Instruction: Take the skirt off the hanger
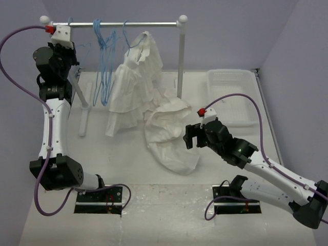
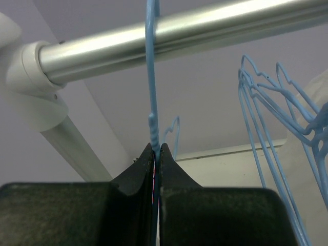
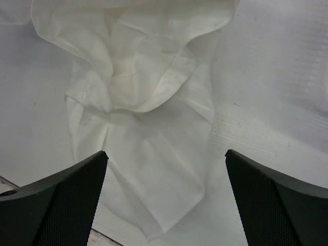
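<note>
The left arm stands tall at the left side of the table (image 1: 169,210), with its forearm going straight up to the rail (image 1: 138,23). The left gripper (image 2: 155,147) is pressed closed on the thin wire neck of the hanger (image 2: 151,97). The hook of this hanger goes over the rail, near the rail's left end.

The right arm lies low and stretched over the table from the right. The right gripper (image 1: 192,136) points toward the middle, and its two fingers are spread wide with nothing between them. In the right wrist view it hovers just above the skirt (image 1: 166,138).

The skirt is off the hanger. It lies crumpled on the table, in front of the rail, just beside the right gripper.

There are two arms, one rail and two white garments: the skirt on the table and one ruffled garment (image 1: 134,82) that hangs from the rail on its own hanger. Between the held hanger and the ruffled garment, a small bunch of bare blue hangers (image 1: 104,61) hangs; I cannot count them exactly. One clear tray (image 1: 233,76) sits at the far right
</note>
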`<state>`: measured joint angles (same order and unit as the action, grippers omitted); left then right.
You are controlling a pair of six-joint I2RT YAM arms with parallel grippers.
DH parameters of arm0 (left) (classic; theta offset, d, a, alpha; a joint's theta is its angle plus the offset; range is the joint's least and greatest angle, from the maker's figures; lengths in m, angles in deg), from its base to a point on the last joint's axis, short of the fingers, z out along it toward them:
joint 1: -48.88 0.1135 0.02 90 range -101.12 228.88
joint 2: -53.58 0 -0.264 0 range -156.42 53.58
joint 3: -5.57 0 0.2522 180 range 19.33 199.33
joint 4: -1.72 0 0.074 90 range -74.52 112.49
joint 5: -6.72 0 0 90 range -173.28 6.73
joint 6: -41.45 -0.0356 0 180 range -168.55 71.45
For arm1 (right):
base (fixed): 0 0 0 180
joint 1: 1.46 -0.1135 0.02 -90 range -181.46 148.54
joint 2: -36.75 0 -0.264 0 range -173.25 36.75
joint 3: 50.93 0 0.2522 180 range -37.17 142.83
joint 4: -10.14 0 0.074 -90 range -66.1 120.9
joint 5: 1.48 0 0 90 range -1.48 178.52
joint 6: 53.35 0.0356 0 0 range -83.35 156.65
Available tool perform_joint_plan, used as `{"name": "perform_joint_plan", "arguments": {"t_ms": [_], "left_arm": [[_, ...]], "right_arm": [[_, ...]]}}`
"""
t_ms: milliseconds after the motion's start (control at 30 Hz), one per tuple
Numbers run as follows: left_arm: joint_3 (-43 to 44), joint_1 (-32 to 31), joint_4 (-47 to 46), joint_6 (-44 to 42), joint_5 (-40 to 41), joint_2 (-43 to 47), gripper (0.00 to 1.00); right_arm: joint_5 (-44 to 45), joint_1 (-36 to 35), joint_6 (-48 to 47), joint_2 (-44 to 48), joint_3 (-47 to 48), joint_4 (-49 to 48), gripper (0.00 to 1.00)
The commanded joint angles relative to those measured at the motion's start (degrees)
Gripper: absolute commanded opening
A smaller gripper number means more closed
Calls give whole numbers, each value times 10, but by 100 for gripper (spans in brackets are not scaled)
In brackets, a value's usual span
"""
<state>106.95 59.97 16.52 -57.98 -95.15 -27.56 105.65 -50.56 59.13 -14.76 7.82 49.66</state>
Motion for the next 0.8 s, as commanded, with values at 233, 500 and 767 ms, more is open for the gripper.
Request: {"name": "perform_joint_plan", "arguments": {"t_ms": [233,500,767], "left_arm": [[-63,6,-18,34,1,83,72],[-30,6,66,73,-25,124,100],[-74,2,104,151,-139,193,100]], "right_arm": [[5,1,2,40,4,-8,99],[-17,1,4,46,10,-1,99],[-33,1,15,49,0,-2,99]]}}
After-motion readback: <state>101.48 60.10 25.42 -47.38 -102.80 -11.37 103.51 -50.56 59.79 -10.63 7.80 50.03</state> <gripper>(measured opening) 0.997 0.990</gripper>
